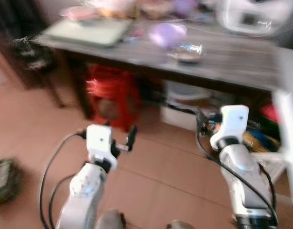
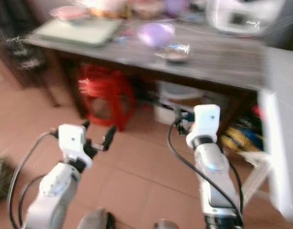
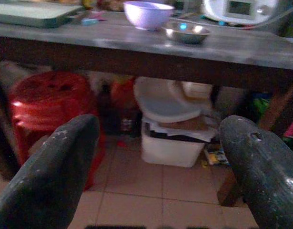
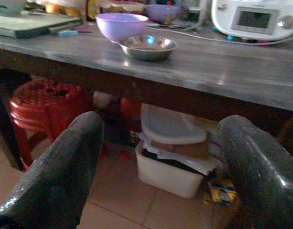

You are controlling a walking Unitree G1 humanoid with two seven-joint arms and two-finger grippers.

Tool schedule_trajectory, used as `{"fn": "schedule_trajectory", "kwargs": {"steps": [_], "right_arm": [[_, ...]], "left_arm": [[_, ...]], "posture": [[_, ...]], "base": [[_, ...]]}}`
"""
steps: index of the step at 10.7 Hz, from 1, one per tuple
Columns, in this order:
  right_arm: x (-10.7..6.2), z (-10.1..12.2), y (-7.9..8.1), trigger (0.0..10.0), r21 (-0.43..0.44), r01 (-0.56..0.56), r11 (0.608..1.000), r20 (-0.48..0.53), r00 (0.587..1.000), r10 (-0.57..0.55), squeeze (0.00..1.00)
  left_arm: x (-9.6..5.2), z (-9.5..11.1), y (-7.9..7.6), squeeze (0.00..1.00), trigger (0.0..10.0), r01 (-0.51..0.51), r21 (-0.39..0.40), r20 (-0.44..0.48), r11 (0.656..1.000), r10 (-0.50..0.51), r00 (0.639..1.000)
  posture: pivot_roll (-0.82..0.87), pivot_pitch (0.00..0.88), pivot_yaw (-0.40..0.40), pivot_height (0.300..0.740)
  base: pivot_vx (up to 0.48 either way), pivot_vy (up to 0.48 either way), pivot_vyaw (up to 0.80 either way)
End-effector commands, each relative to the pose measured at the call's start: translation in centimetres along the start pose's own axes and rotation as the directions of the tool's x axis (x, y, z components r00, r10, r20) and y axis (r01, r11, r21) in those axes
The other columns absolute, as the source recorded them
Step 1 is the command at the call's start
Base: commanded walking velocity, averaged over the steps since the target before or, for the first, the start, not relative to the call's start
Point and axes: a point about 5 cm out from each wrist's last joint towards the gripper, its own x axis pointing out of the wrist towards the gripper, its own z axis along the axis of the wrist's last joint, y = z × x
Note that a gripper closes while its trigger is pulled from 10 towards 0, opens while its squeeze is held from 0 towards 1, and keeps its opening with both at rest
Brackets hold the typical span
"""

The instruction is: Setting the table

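A dark wooden table point(image 4: 222, 67) stands ahead of me. On it sit a purple bowl point(image 4: 122, 25) and, just in front of it, a shallow steel bowl point(image 4: 147, 46). Both my arms are raised over the tiled floor, short of the table's front edge and below its top. My left gripper point(image 3: 159, 124) is open, with nothing between its fingers point(image 3: 51, 167). My right gripper point(image 4: 160, 121) is open too and holds nothing. The head views are blurred.
A green tray point(image 4: 27, 24) lies at the table's left end, and a white appliance point(image 4: 256, 19) stands at its back right. Under the table are a red stool point(image 4: 41, 102) and a white bin point(image 4: 170, 167). A white table point(image 1: 289, 133) stands close on my right.
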Motion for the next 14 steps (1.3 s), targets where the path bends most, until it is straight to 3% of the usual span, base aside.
{"fn": "schedule_trajectory", "kwargs": {"steps": [1, 5, 14], "right_arm": [[0.24, 0.70, 0.38, 10.0, 0.000, -0.023, 1.000, 0.027, 0.999, 0.023, 0.00], [0.52, 0.93, 0.34, 10.0, -0.004, -0.019, 1.000, 0.045, 0.999, 0.019, 0.00], [0.95, 1.07, 0.48, 10.0, -0.005, -0.019, 1.000, 0.061, 0.998, 0.019, 0.00]], "left_arm": [[-0.08, 0.36, 0.17, 0.00, 10.0, -0.003, 0.003, 0.016, 1.000, 0.003, 1.000], [-0.56, 0.26, 0.56, 0.00, 10.0, -0.021, 0.000, 0.010, 1.000, 0.021, 1.000], [-0.09, 0.61, 0.19, 0.00, 10.0, 0.001, 0.001, 0.019, 1.000, -0.001, 1.000]], "posture": [[0.01, 0.121, -0.006, 0.740], [0.02, 0.130, -0.008, 0.740], [0.02, 0.121, -0.002, 0.740]], "base": [[0.000, -0.420, 0.00], [0.000, -0.469, 0.00], [0.000, -0.469, 0.00]]}}
